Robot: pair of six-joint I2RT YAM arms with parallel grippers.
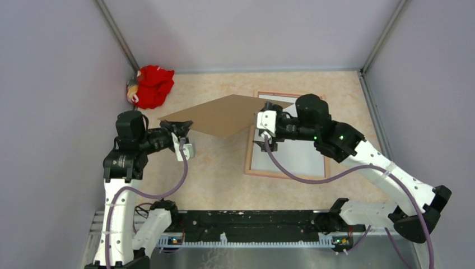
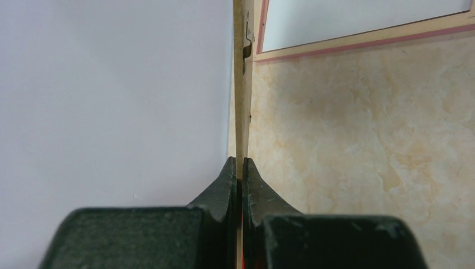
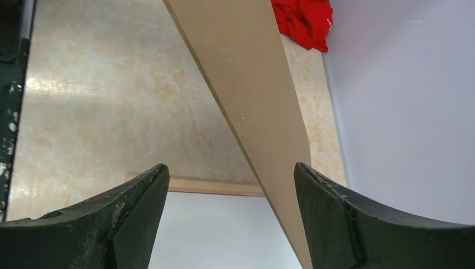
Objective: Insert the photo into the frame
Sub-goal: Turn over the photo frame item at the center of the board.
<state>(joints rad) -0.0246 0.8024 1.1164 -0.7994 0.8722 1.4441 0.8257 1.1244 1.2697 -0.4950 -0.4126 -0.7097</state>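
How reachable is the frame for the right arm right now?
Probably yes: the right claw hangs open high above the frame. First it must clear the brown board, pinched by the left claw, whose edge runs between its fingers.

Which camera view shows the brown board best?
Top external: nearly the whole board shows, held tilted over the table. Left wrist shows only its thin edge, clamped in the left gripper. Right wrist shows one slanted strip.

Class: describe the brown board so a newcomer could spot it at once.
Look over the middle of the marbled beige tabletop. There a thin brown rectangular board is held aloft by the left gripper. The peach-rimmed rectangular frame nearby lies flat instead.
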